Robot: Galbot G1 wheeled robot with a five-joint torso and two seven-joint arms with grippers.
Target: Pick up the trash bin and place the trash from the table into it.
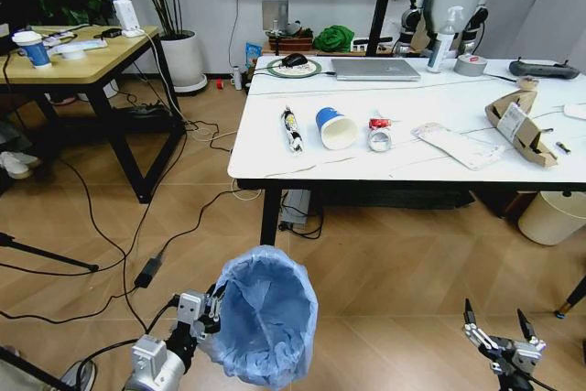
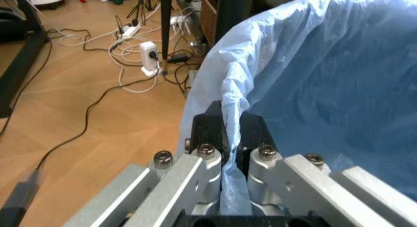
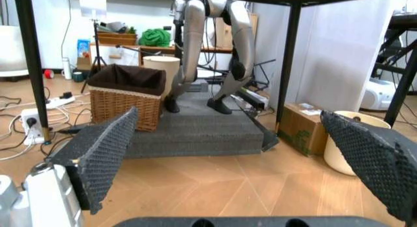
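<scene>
The left end effector (image 1: 212, 310) is clamped on the rim of the round bin lined with crinkly light-blue plastic (image 1: 265, 313), while the litter, including a blue-white paper cup (image 1: 335, 127), lies at twelve o'clock on the white marble-look table (image 1: 412, 155), nearer the spread-open, empty right end effector (image 1: 495, 325).

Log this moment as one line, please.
left pincer: shut on trash bin rim, bin off the table | right pincer: open, empty, low | trash: on table, none in bin
</scene>
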